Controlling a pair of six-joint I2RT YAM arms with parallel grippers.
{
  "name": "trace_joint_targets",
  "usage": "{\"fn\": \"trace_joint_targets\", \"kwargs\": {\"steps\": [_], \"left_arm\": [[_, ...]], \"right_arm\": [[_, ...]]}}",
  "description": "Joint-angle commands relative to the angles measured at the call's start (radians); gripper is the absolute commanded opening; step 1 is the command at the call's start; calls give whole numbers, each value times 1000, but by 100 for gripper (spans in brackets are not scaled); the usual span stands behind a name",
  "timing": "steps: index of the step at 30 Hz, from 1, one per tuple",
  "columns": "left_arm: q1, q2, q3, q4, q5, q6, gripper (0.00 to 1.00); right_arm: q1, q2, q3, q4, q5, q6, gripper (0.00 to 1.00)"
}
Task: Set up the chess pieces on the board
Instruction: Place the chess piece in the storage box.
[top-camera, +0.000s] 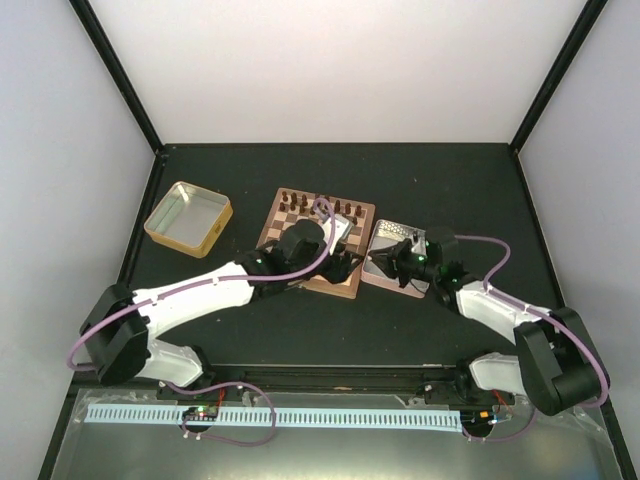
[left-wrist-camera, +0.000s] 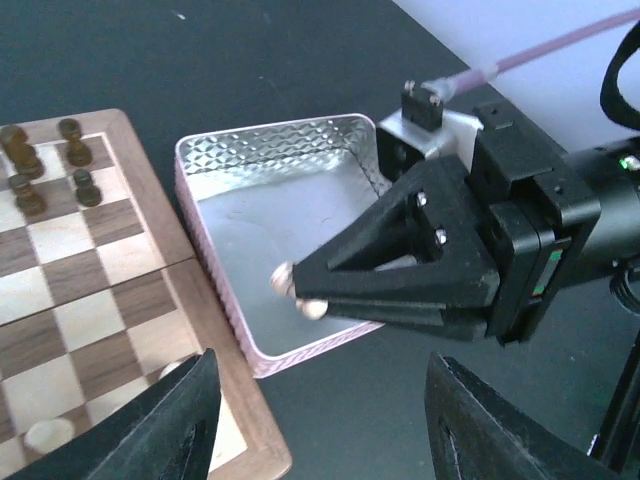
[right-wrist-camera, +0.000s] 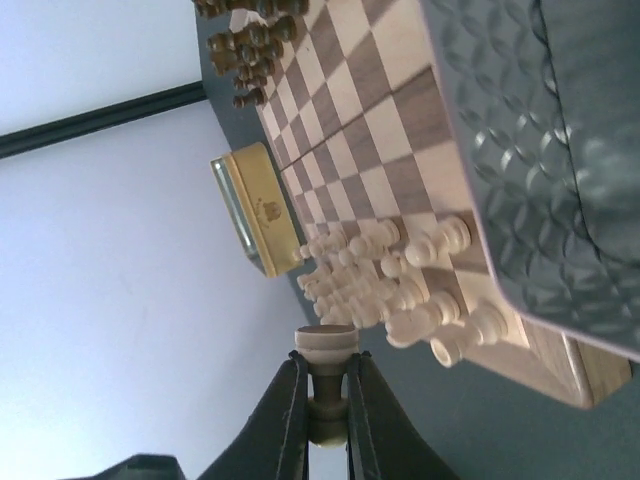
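Note:
The board (top-camera: 290, 228) lies mid-table, dark chessmen (top-camera: 320, 205) along its far edge. Light tan chess pieces (right-wrist-camera: 400, 285) stand crowded on its near rows. My right gripper (right-wrist-camera: 326, 365) is shut on one tan chess piece (right-wrist-camera: 325, 342), pinching its stem, and hangs over the silver tin (top-camera: 400, 235) right of the board. The left wrist view shows that same piece (left-wrist-camera: 283, 280) poking out of the black fingers. My left gripper (left-wrist-camera: 320, 430) stands open and empty above the board's near right corner (left-wrist-camera: 250, 440), its fingers (left-wrist-camera: 170, 420) spread wide.
A yellow tin (top-camera: 188, 215) sits at the back left, apart from the board. The silver tin (left-wrist-camera: 270, 140) lies right against the board's right edge. Both arms meet close together over that corner. Black frame posts rise at the table's far corners.

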Motion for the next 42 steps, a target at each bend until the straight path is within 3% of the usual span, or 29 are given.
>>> {"fn": "trace_joint_targets", "kwargs": {"steps": [1, 4, 10, 23, 30, 34, 38, 42], "left_arm": [[-20, 65, 14, 140, -24, 32, 56], [-21, 103, 40, 125, -41, 9, 54], [-21, 118, 53, 103, -51, -4, 52], [-23, 119, 64, 58, -71, 1, 52], [-23, 136, 80, 46, -75, 3, 52], [-23, 161, 108, 23, -69, 7, 52], [-24, 198, 161, -25, -71, 12, 52], [-25, 215, 196, -74, -86, 8, 52]], "right_arm": [[-13, -45, -87, 217, -47, 312, 7], [-39, -75, -111, 145, 3, 341, 8], [-147, -87, -93, -73, 136, 239, 9], [-202, 225, 104, -226, 183, 48, 12], [-201, 230, 141, -286, 224, -1, 33], [-200, 197, 162, -298, 263, -49, 36], [-201, 189, 208, -322, 323, -200, 38], [-200, 234, 287, -376, 372, -453, 38]]}}
